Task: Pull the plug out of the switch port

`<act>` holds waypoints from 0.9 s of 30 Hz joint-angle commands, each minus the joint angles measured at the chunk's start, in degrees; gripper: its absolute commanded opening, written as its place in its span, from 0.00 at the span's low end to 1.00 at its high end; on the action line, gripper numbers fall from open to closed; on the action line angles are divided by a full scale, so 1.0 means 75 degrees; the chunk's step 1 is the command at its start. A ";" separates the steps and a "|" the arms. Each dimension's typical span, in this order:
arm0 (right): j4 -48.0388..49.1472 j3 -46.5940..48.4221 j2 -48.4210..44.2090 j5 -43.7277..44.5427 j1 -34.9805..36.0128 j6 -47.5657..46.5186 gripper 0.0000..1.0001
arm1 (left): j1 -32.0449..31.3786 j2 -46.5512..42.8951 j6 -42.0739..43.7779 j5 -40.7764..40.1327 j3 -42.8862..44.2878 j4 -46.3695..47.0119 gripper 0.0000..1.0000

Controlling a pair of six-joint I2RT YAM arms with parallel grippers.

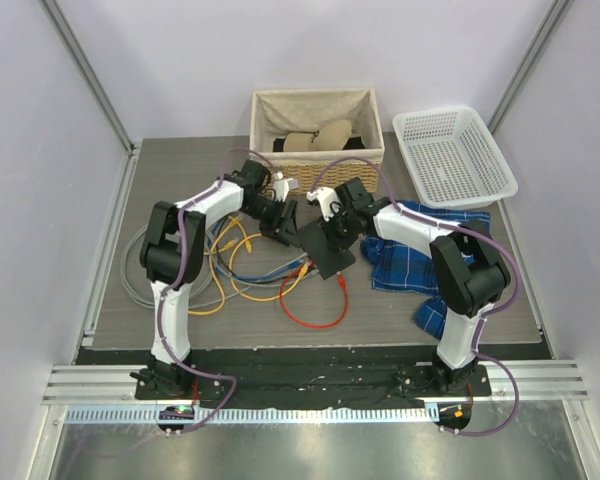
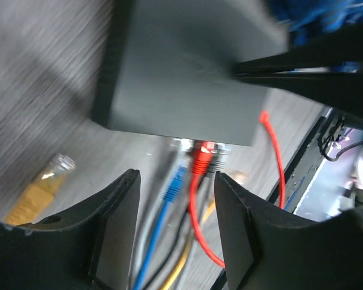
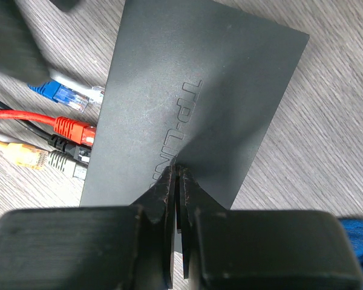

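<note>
**Left gripper** (image 2: 176, 179) hovers with its jaws apart and nothing between them. In its wrist view it is lined up with the row of plugs at the lower edge of the switch (image 2: 187, 66).

The right gripper (image 3: 176, 173), jaws together, bears its tips down on the switch's lid beside the embossed brand lettering at frame centre. It appears to be pinning the box to the table (image 3: 327, 121) so that a pull on a cable will not drag it along.

At the left of the right wrist view, the red plug (image 3: 72, 128) sits in its port with a black plug (image 3: 62, 162) just below. The blue plug (image 3: 59, 93), upper left, appears to lie just clear of the edge, out of its socket, though the sockets themselves face away from this camera. A yellow plug (image 3: 25, 156) at lower left ends short of the box.

From overhead, the switch lies at mid-table between the two wrists, with cables fanning toward the left of the frame. A blue checked cloth (image 1: 420, 262) lies to its right.

The left wrist picture is blurred, so which ports are filled cannot be read from it. The switch's lower edge in the right wrist view is hidden behind that gripper's own fingers. The overhead view is too small to show either grip.
</note>
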 commanded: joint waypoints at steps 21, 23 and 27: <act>-0.0814 -0.0342 0.0214 0.0366 0.0028 -0.0168 0.08 | -0.0725 0.1441 -0.0562 -0.0029 0.0512 -0.0112 0.43; -0.0825 -0.0388 0.0190 0.0354 0.0028 -0.0179 0.08 | -0.0725 0.1536 -0.0598 -0.0017 0.0618 -0.0172 0.42; -0.0802 -0.0435 0.0179 0.0343 0.0028 -0.0179 0.08 | -0.0690 0.1665 -0.0691 0.0263 0.0677 -0.0160 0.40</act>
